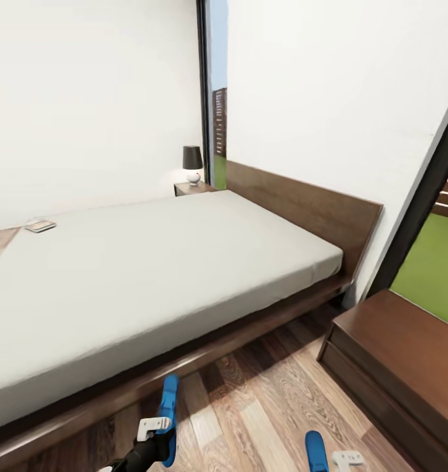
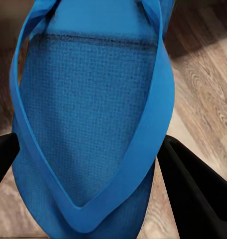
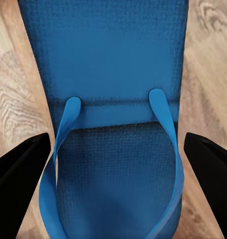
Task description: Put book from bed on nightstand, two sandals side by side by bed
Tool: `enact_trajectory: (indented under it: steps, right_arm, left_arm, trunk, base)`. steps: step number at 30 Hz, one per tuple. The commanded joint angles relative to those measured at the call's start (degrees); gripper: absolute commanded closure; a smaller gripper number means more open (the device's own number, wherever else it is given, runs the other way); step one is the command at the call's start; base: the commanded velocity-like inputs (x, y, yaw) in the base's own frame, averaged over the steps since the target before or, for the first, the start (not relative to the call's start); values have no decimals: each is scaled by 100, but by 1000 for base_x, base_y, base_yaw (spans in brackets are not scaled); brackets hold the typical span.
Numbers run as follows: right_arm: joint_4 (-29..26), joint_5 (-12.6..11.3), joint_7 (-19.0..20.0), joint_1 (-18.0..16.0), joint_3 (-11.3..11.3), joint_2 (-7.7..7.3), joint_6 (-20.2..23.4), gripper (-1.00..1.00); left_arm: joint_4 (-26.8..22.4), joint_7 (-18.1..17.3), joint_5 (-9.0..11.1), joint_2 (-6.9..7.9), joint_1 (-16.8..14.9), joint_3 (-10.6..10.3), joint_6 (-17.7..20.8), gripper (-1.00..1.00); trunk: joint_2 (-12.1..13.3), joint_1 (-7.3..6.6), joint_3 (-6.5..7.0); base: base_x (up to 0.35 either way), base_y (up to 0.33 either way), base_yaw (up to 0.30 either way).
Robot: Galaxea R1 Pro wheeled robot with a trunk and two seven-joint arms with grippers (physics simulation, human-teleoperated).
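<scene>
While the book (image 1: 40,226) is lying on the bed (image 1: 152,275) far ahead, the left gripper (image 1: 152,446) is clamping one sandal (image 1: 168,410). The right gripper (image 3: 113,164) is straddling the other sandal (image 3: 108,74); whether it is gripping, I cannot tell.

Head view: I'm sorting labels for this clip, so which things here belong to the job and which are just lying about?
Job:
- book on the bed
- left sandal, at left tool
- right sandal
- near nightstand
- far nightstand

Lying about:
- lamp
</scene>
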Motion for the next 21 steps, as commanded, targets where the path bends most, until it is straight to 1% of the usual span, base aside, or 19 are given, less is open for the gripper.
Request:
enact_trajectory:
  steps: [1, 21]
  right_arm:
    - [4, 45, 33, -2, -48, 0, -19, 100]
    - [4, 45, 42, -2, -48, 0, -19, 100]
  left_arm:
    - [9, -43, 34, -1, -5, 22, 0, 100]
    - [9, -43, 34, -1, -4, 22, 0, 100]
  trunk:
    - [-2, -1, -5]
    - [-2, -1, -5]
  base:
    - [0, 0, 287]
    - [0, 0, 287]
